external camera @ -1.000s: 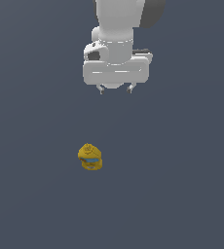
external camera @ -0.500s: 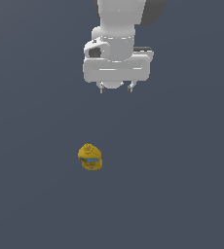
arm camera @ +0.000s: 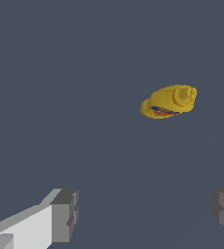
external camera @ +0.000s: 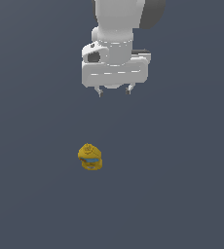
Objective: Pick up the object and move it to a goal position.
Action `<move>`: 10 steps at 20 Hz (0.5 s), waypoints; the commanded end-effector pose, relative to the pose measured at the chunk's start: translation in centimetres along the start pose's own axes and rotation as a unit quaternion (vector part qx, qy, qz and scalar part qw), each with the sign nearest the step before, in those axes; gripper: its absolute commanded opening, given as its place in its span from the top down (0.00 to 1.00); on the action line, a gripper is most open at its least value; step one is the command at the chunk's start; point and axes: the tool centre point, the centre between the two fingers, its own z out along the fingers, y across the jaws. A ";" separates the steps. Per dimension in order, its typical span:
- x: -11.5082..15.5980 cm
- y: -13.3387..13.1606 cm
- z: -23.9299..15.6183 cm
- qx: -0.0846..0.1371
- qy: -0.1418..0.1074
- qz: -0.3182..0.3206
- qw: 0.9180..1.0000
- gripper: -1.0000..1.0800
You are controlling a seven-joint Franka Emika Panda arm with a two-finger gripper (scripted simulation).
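The yellow squeeze bottle (external camera: 90, 157) with a blue label patch lies on the dark grey floor, below and a little to the exterior view's left of my gripper. It also shows in the wrist view (arm camera: 169, 101), nozzle cap visible. My gripper (external camera: 114, 91) hangs above the floor, well apart from the bottle. It is open and empty; in the wrist view the two fingers (arm camera: 64, 215) stand wide apart, with the gripper's middle (arm camera: 145, 214) off to one side of the bottle.
A flat dark grey floor (external camera: 182, 194) fills both views. No other object shows.
The gripper has drifted slightly toward the exterior view's left. The bottle has not moved.
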 end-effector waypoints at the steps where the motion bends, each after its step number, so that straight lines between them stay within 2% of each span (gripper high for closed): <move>1: 0.4 0.3 0.2 0.000 -0.001 -0.020 1.000 0.04; 10: 2.4 1.9 1.6 -0.002 -0.006 -0.119 0.993 0.04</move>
